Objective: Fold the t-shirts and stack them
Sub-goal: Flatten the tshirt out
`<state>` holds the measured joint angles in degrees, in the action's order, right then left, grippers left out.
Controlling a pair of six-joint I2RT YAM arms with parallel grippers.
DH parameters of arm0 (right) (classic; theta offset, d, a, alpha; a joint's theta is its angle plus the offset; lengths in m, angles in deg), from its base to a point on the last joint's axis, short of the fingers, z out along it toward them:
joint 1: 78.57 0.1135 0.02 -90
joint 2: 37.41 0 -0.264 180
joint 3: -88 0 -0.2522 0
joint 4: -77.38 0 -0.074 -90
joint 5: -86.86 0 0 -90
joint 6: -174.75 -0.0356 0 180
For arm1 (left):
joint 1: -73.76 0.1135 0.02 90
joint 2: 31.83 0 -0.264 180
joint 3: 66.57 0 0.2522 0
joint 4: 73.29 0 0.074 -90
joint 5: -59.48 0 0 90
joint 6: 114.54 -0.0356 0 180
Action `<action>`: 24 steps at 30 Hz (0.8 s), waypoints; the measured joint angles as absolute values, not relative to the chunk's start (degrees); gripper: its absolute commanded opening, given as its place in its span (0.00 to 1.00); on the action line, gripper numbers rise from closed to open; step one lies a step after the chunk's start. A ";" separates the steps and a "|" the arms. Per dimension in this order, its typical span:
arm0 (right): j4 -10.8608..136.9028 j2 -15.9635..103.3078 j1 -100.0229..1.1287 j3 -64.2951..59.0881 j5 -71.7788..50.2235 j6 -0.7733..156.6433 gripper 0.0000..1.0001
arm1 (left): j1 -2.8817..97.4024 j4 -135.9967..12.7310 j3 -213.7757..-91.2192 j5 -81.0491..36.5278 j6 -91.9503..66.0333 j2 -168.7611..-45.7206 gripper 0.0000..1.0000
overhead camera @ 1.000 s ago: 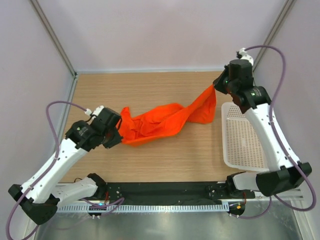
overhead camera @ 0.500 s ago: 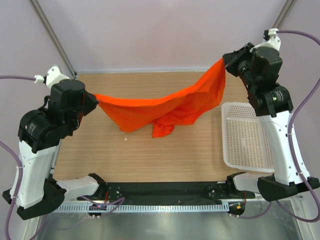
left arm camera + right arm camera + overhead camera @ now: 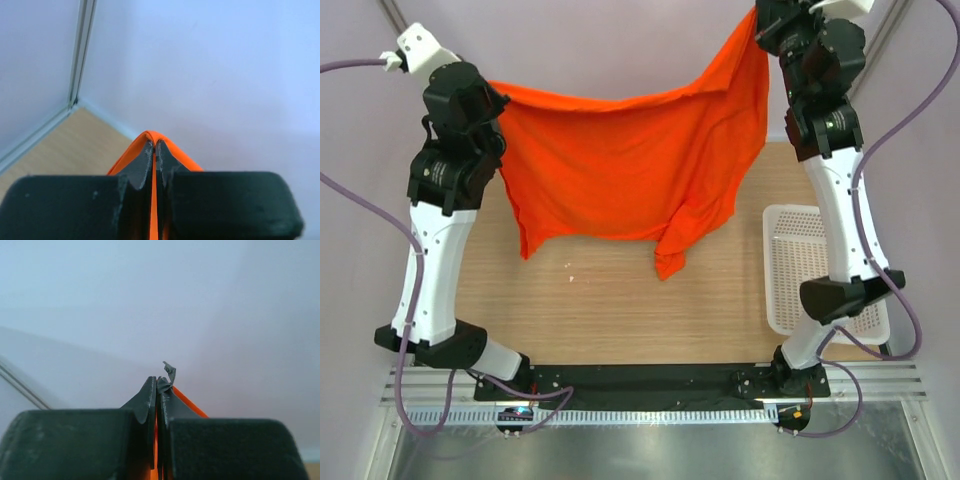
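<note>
1. High over the wooden table (image 3: pixel 620 320), one orange-red t-shirt (image 3: pixel 620 160) hangs spread out like a curtain. Its top edge sags between two held corners, and a sleeve dangles lowest, right of the middle. Whether the hem touches the wood I cannot tell.
2. Two grippers hold it, one at each top corner.
3. At the left corner, the left gripper (image 3: pixel 154 149) has its fingers pressed together, with only a thin line of orange cloth between them.
4. At the right corner, a little higher in the overhead view, the right gripper (image 3: pixel 156 385) is clamped just as tightly on a sliver of the same cloth.
5. Both arms rear up tall from their bases at the near edge.
6. One white lattice basket (image 3: pixel 800 270) sits on the table at the right, partly behind the right arm.
</note>
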<state>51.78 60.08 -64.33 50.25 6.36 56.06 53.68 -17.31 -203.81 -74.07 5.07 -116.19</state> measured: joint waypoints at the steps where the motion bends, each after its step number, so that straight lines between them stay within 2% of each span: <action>1: 53.09 62.36 -64.33 53.29 6.25 56.46 0.01 | 54.38 -21.20 -204.51 -74.03 3.43 -117.28 0.00; 5: 56.57 73.48 -64.40 70.07 6.43 57.72 0.01 | 58.06 -31.67 -212.81 -73.53 -0.73 -124.87 0.00; 7: 58.32 76.76 -64.60 74.38 6.86 57.88 0.01 | 60.63 -34.93 -216.35 -72.56 -1.36 -128.43 0.00; 15: 61.75 77.05 -64.95 73.33 6.91 58.05 0.01 | 71.02 -37.77 -218.21 -65.50 1.83 -133.13 0.00; 24: 59.89 72.85 -64.92 68.83 6.71 58.03 0.01 | 74.95 -33.97 -207.57 -58.55 10.92 -125.61 0.00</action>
<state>59.89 72.85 -64.92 68.83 6.71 58.03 74.95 -33.97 -207.57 -58.55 10.92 -125.61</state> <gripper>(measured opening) 0.031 0.006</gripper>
